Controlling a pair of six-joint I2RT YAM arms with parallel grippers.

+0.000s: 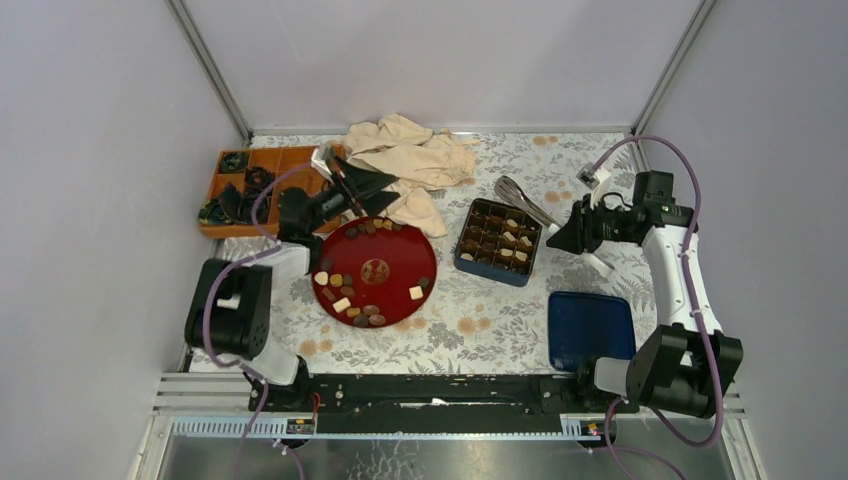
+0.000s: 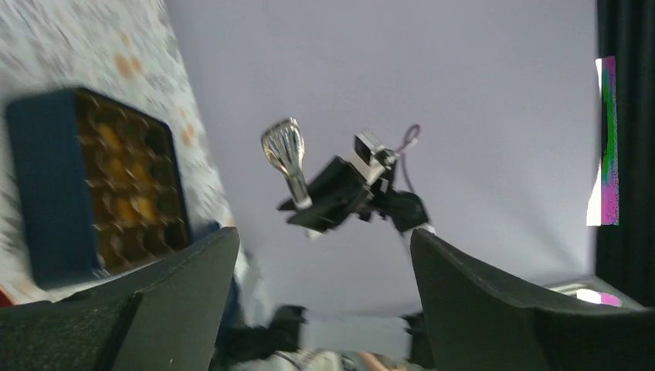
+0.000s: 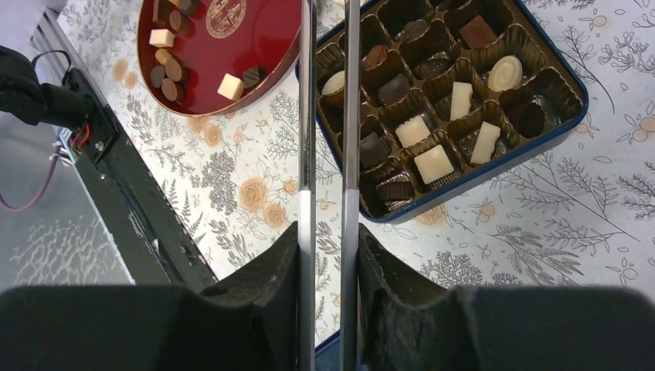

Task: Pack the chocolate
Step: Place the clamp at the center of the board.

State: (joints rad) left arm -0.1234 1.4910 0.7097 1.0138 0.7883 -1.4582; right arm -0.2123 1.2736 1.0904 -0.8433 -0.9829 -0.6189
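Chocolate point(image 1: 341, 304): you've part-filled the box point(image 1: 490, 272); many pieces wait on the plate point(image 1: 395, 245) at its nine o'clock. Left gripper point(image 2: 320, 247) gapes empty; right gripper point(image 3: 328, 232) clamps tongs point(image 3: 307, 93).

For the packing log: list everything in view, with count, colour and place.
chocolate: many; dark brown, light brown, cream; some on the plate, some in the box
plate: one, red, centre-left
box: one, blue, compartmented, right of the plate
lid: one, blue, near right
tray: one, orange, far left
black items: several, in the tray
cloth: one, beige, crumpled, far centre
tablecloth: one, white floral, under everything
tongs: one, silver, in the right fingers
left fingers: black, open, empty, at the plate's far edge
right fingers: black, shut on the tongs, right of the box
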